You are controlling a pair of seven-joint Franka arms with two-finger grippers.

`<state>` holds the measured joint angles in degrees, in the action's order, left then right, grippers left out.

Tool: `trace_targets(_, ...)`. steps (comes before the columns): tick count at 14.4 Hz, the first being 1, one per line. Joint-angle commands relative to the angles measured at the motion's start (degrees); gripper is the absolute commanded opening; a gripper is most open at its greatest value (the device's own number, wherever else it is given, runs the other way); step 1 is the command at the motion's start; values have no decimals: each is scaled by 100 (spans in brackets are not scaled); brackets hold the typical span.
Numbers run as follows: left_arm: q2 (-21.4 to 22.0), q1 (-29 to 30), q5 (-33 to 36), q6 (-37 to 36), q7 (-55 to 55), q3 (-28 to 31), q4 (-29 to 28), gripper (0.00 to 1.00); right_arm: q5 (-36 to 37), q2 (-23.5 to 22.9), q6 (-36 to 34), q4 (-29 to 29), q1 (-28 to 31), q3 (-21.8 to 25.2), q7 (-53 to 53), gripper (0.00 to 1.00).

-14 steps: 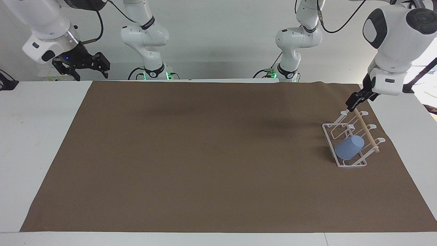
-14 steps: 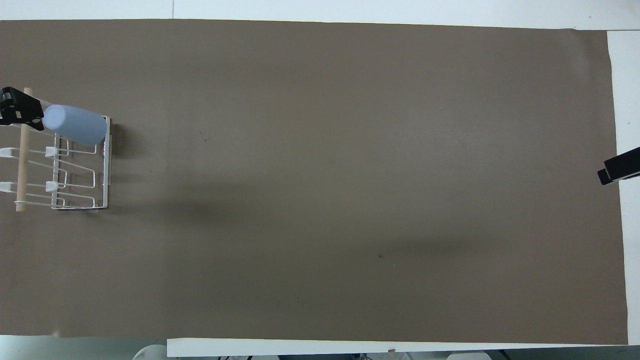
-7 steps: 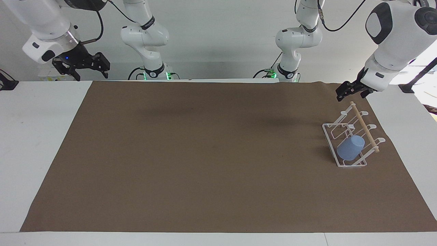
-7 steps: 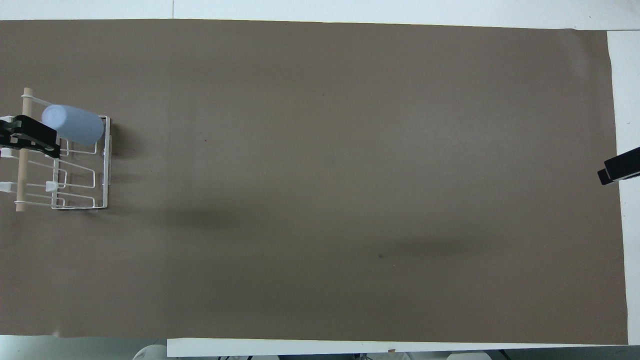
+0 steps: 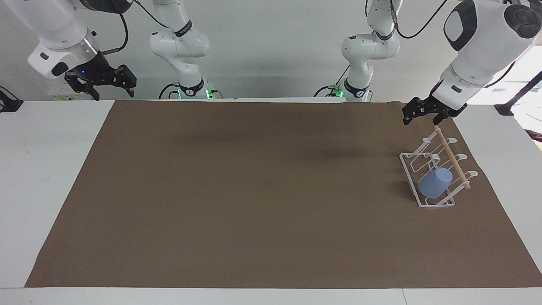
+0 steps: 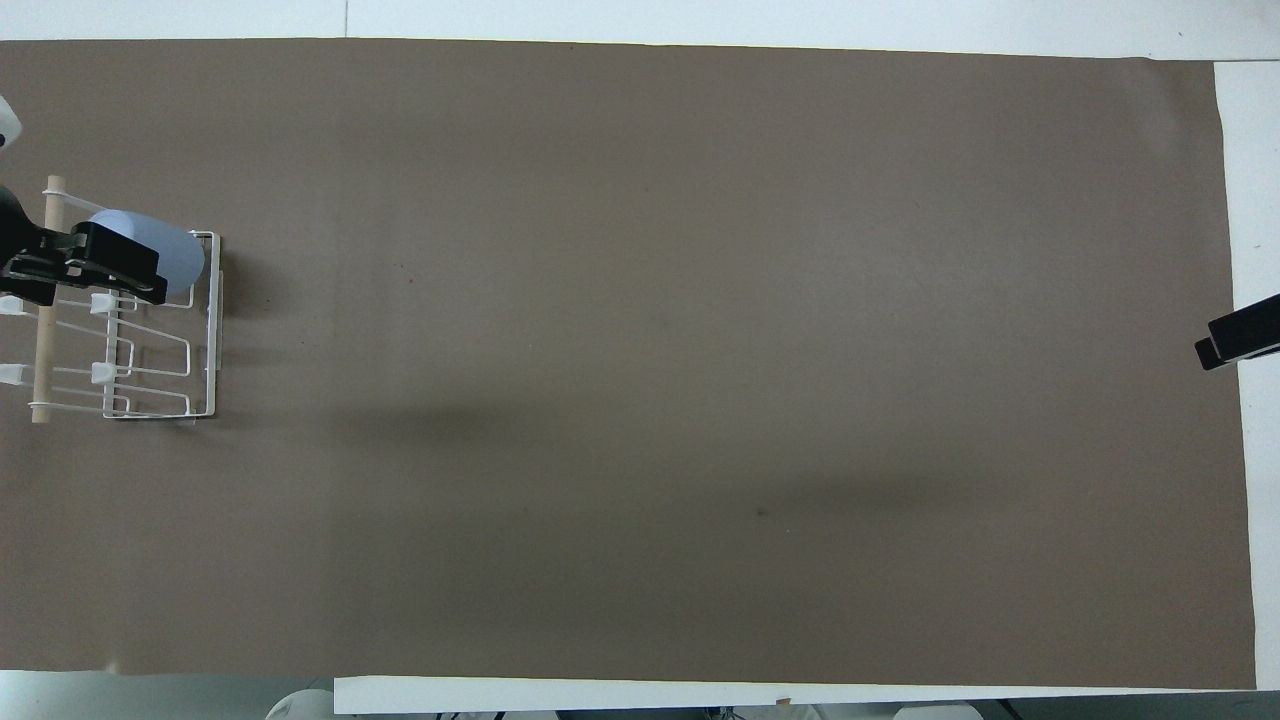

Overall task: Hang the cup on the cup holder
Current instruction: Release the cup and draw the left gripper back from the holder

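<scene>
From the facing view, you have the cup (image 5: 435, 186) already hung: it sits tilted over one of the slanted prongs of the cup holder (image 5: 437, 169), at the rack's end farthest from the robots, toward the left arm's end of the table. The left gripper (image 5: 419, 113) is up in the air over the brown mat (image 5: 254, 190), by the rack's other end, and it grips nothing; its fingers are spread wide open. The step in hand looks like the retreat, so lift well clear of the wooden dowel (image 5: 451, 157) and avoid sweeping sideways, since a nudge there could shift the light rack and tip the cup off its prong. The right gripper (image 5: 101, 80) waits by the right arm's end of the table; its fingers look spread and empty.

From the overhead view, the left gripper (image 6: 85, 268) covers part of the cup (image 6: 175, 260) and the rack (image 6: 205, 330), only because it is raised above them. The right gripper (image 6: 1237, 343) shows just its tip at the mat's (image 6: 700, 350) edge. I see nothing else lying on the mat in your way.
</scene>
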<state>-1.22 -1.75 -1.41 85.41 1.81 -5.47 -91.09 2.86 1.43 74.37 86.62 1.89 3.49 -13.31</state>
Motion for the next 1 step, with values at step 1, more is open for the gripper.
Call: trace_targets(1, -10, -10, -61, 28, -128, 63, 143, 100, -5, 77, -46, 65, 13, -15, 74, 99)
